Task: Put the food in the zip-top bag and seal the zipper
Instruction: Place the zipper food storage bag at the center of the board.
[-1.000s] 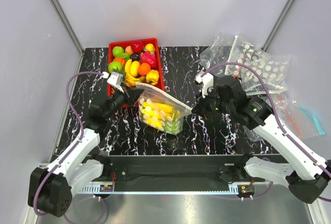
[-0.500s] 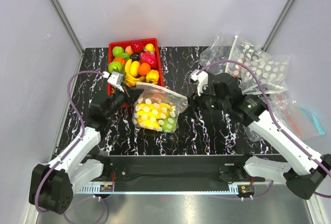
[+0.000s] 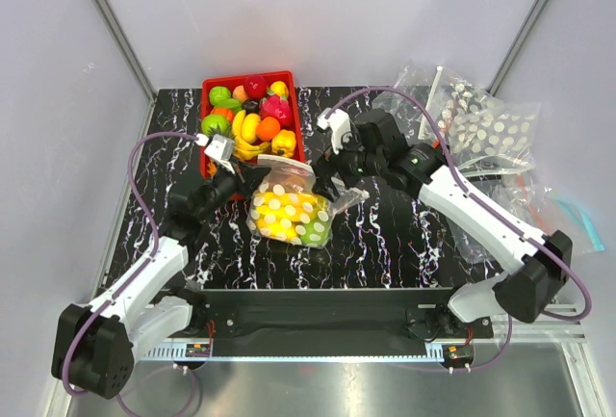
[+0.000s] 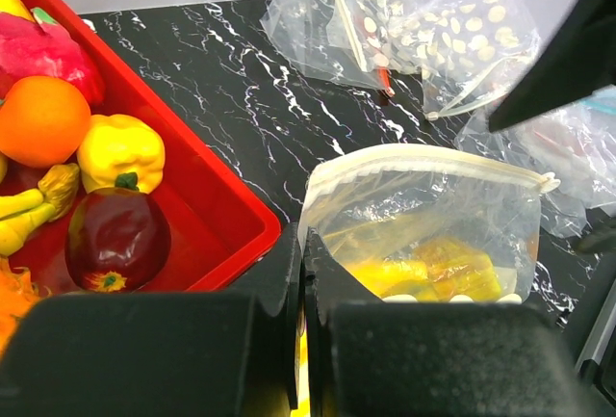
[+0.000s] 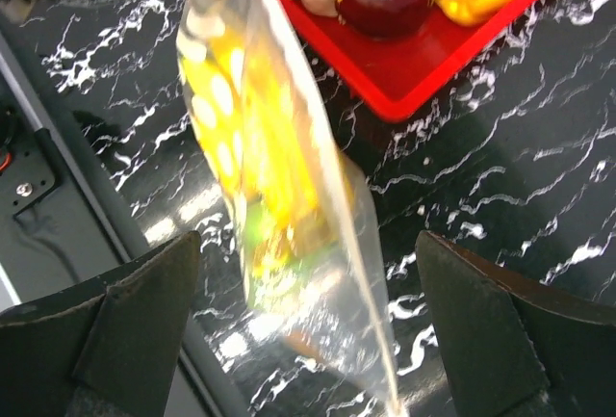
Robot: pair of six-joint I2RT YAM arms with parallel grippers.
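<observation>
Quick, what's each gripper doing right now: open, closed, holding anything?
Left gripper: closed, pinching the zip-top bag by its corner.
Right gripper: open, fingers spread either side of the bag, not gripping.

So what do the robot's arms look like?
Both arms have white links and chunky black joints. A purple cable loops along the left arm and another along the right arm. The left gripper has blocky black fingers; the right gripper's look dark grey.
</observation>
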